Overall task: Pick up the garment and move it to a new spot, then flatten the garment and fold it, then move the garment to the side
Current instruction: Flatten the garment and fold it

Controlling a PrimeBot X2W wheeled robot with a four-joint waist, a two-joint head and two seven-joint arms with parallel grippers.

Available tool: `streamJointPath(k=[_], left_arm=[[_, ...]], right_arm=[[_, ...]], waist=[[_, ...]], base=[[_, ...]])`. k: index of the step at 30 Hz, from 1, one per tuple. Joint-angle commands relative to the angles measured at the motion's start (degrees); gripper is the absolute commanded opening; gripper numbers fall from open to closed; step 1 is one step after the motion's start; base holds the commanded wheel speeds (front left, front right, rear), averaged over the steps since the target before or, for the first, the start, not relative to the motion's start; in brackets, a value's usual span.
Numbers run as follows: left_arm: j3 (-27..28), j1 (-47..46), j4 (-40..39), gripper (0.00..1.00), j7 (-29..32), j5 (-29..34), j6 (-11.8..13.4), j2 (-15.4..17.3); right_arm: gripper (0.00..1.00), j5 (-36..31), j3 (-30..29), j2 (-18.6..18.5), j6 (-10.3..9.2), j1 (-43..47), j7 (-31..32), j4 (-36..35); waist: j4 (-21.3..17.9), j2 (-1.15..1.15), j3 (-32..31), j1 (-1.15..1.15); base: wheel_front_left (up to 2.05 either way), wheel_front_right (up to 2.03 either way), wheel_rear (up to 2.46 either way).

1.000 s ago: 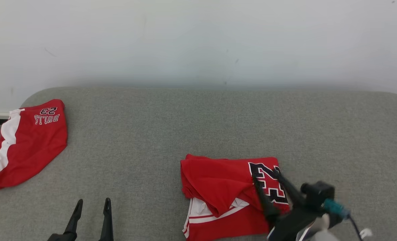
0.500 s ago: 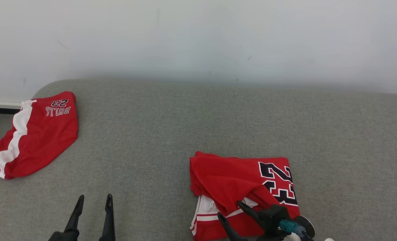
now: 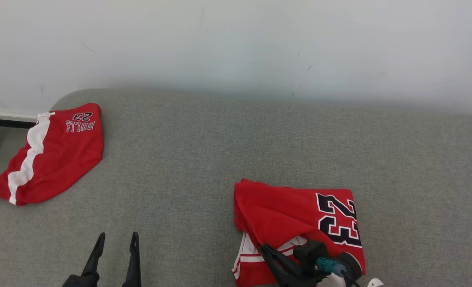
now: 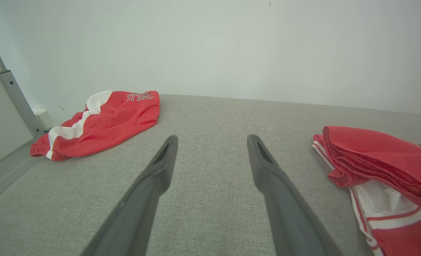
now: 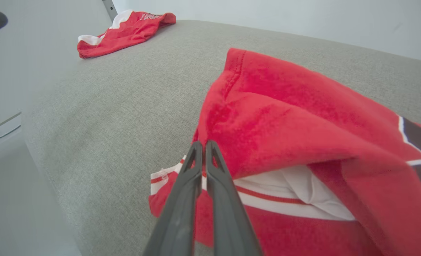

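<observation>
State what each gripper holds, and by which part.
The left gripper is open, holding nothing. The right gripper is shut at the folded-over edge of the bright red thin-fabric jersey; whether cloth is pinched cannot be told.

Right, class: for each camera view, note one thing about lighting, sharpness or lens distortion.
Head view: soft, even light on the grey cushion, no hard shadows or glare. Left wrist view: wide-angle stretch makes the left hand loom large; weave sharp. Right wrist view: close jersey looks smeared, left edge hazy.
</observation>
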Motion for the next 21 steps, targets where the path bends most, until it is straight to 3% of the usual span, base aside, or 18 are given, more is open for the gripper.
streamJointPath(k=[1,9,14,15,16,21], left_arm=[[0.07,-0.06,0.1,1.0,-0.19,0.19,-0.03,-0.16],[-0.37,-1.05,0.47,1.0,-0.19,0.31,-0.36,-0.61],[-0.65,-1.76,1.11,1.0,-0.19,0.31,-0.87,-0.82],[-0.62,-1.95,1.2,1.0,-0.19,0.33,-0.84,-0.79],[-0.48,-2.06,1.27,1.0,-0.19,0.3,-0.86,-0.72],[0.13,-1.06,1.2,1.0,-0.19,0.53,-0.59,-0.23]], right_arm=[[0.0,1.17,0.78,0.8,-0.14,-0.07,-0.27,-0.66],[0.0,5.11,4.4,2.26,-0.14,1.8,1.51,-3.28],[0.0,5.31,4.53,2.8,-0.14,2.74,2.64,-1.08],[0.25,5.01,4.51,2.92,-0.14,2.44,1.92,-0.81],[1.0,5.13,4.27,3.08,-0.14,2.19,1.29,-0.44],[1.0,6.16,1.85,3.17,-0.14,0.84,-4.21,-1.6]], waist=[[-0.09,0.0,-0.01,0.0],[0.25,0.0,0.36,0.0],[0.44,0.0,0.41,0.0],[0.37,0.0,0.34,0.0],[0.18,0.0,0.21,0.0],[-1.81,0.0,-0.6,0.0]], base=[[0.0,0.0,0.0],[0.0,0.0,0.0],[0.0,0.0,0.0],[0.0,0.0,0.0],[0.0,0.0,0.0],[0.0,0.0,0.0]])
